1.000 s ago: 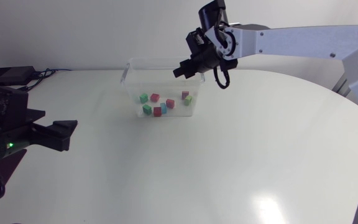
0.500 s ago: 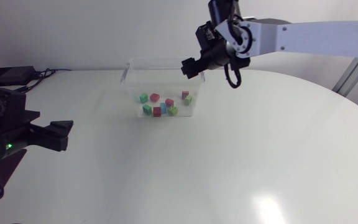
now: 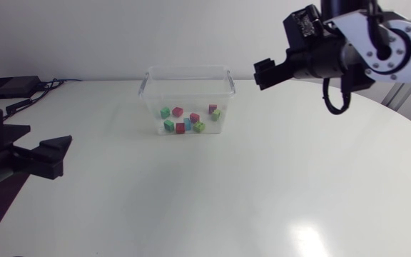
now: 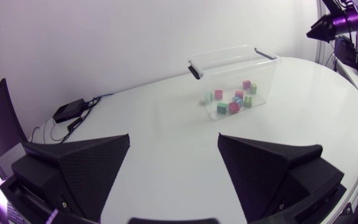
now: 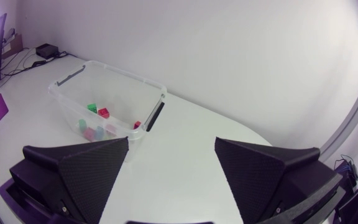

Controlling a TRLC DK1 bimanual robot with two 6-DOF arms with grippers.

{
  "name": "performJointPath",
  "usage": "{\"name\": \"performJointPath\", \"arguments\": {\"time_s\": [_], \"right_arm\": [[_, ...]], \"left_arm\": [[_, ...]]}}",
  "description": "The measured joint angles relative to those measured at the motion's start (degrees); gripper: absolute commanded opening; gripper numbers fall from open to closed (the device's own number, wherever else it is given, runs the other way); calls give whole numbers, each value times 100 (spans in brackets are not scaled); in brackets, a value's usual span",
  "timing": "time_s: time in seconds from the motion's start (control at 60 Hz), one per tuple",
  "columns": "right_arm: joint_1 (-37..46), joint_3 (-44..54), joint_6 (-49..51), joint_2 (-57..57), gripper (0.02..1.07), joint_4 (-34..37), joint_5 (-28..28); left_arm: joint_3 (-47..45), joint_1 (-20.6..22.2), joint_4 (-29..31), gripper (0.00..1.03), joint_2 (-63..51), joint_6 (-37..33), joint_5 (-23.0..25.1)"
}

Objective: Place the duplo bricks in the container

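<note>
Head view first: a clear plastic container (image 3: 188,71) stands upright and lidless on the white table (image 3: 262,178), out toward 11 o'clock. All the bricks (image 3: 195,118) in sight lie on its floor. They are a loose scatter of red and green ones, with a single blue brick (image 3: 188,123) near the middle of the group. Most sit in the half of the container nearer 6 o'clock.

The right pincer (image 3: 262,73) hangs in the air at about 1 o'clock. It is off to the 3 o'clock side of the container, near its rim but not touching it. Seen from the right wrist, both broad fingers (image 5: 79,168) are spread wide with only bare table between them, so it grips nothing. The container lies ahead of it, off to one side.

The left pincer (image 3: 48,153) sits at 9 o'clock by the table's edge, well apart from the container. In the left wrist view its fingers are likewise spread wide and it has hold of nothing. The container shows far ahead across the table, with the bricks visible through its wall.

A small black box (image 3: 9,87) with cables rests on the table at 10 o'clock.
</note>
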State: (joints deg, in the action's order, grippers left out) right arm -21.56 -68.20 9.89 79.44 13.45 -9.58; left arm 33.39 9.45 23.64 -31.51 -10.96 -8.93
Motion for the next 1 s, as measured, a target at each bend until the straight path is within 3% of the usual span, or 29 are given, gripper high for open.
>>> {"name": "performJointPath", "arguments": {"time_s": [0.4, 0.617, 1.0], "right_arm": [[258, 1696, 146, -2356, 103, -251, -192], [258, 2317, 433, -3418, 103, -210, -533], [632, 3292, 603, -4992, 102, -96, -614]], "left_arm": [[-326, -2, 50, 99, 892, -48, -7], [-474, -39, 192, 99, 1211, -111, -17], [-697, -234, 35, 99, 1661, -114, -17]]}}
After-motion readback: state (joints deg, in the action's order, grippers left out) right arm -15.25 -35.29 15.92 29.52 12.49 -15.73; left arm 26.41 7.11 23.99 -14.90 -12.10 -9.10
